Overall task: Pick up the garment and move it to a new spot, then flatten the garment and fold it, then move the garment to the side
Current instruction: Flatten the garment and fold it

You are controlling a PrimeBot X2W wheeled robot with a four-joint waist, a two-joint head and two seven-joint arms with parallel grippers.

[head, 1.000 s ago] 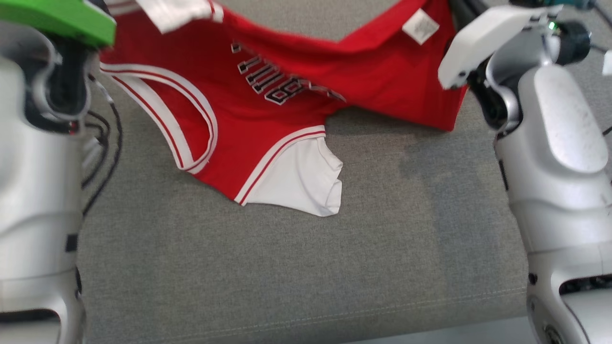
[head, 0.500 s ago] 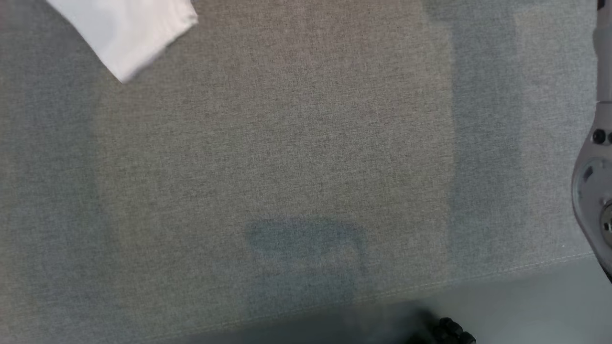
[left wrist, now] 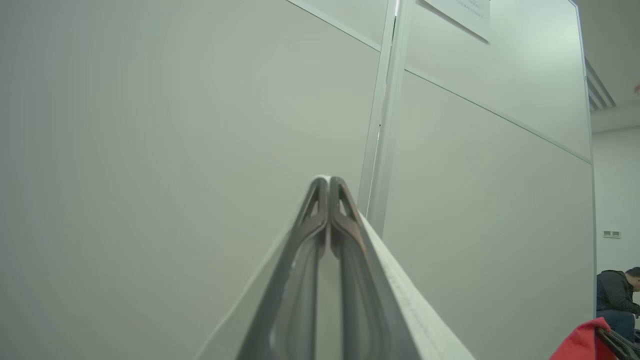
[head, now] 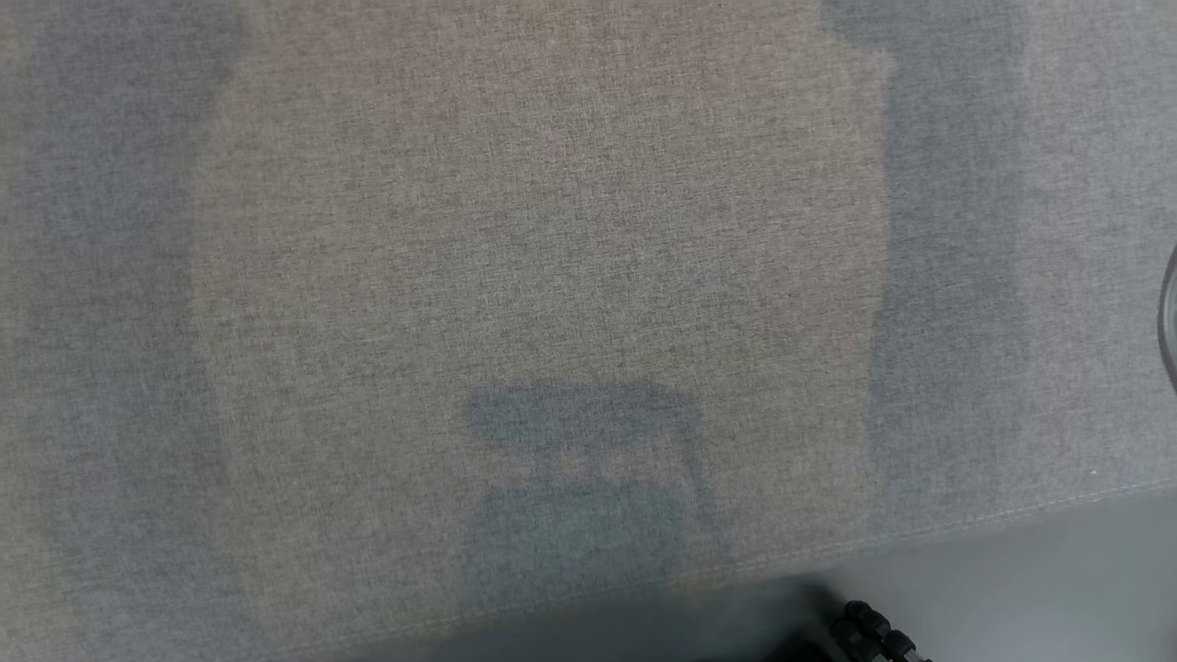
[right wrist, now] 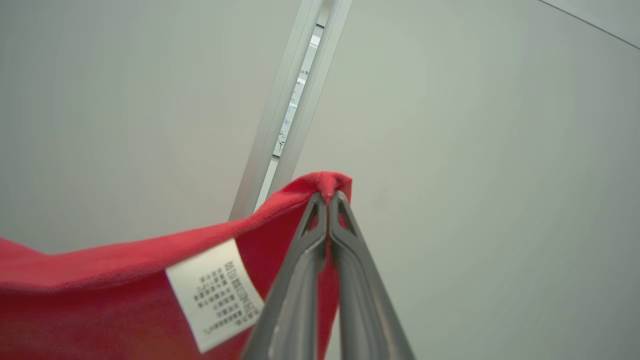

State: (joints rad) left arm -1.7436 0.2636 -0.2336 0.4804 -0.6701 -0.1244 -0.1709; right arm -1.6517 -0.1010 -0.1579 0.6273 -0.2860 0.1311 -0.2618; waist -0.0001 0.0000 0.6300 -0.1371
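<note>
Grey fabric desk [head: 552, 230], pale partition [left wrist: 150, 150]
Right of the partition's metal post [left wrist: 385, 125]: a seated person [left wrist: 617, 300] low, perhaps a notice [left wrist: 460, 12] high.

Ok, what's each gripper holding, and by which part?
Both hold the garment: right gripper pinches a red edge by the care label; left gripper pinches a white stitched edge.

In the left wrist view the left gripper [left wrist: 329, 181] sits in front of the partition post [left wrist: 385, 125], its tips just left of it. The garment [left wrist: 415, 310] is pinched between them and drapes down either side. A person [left wrist: 617, 300] sits well right of the post, farther back. In the right wrist view the right gripper [right wrist: 328, 196] stands before the post, clamping a garment corner. The label [right wrist: 215, 292] lies on the garment, just below the post's visible lower end.
</note>
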